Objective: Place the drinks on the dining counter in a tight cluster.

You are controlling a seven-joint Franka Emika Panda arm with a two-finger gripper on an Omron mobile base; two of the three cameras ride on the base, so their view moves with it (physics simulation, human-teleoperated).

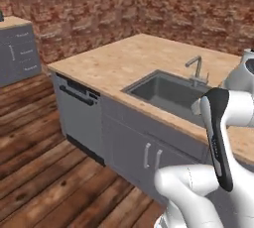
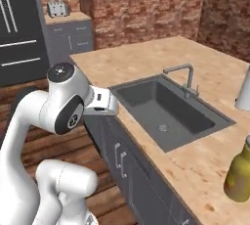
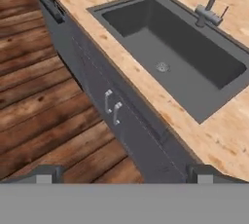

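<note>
A fat yellow-olive bottle [image 2: 239,176] stands upright on the dining counter [image 2: 146,55] at about four o'clock in the right base view, well apart from the steel sink [image 2: 168,109]. The gripper [image 3: 124,174], jaws spread wide and empty, hovers over the cabinet doors [image 3: 114,106].

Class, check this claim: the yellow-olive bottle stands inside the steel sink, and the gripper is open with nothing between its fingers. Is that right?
Not quite. The yellow-olive bottle stands on the dining counter beside the sink, not inside it, as the right base view shows. The rest holds: the gripper is open with nothing between its fingers.
</note>
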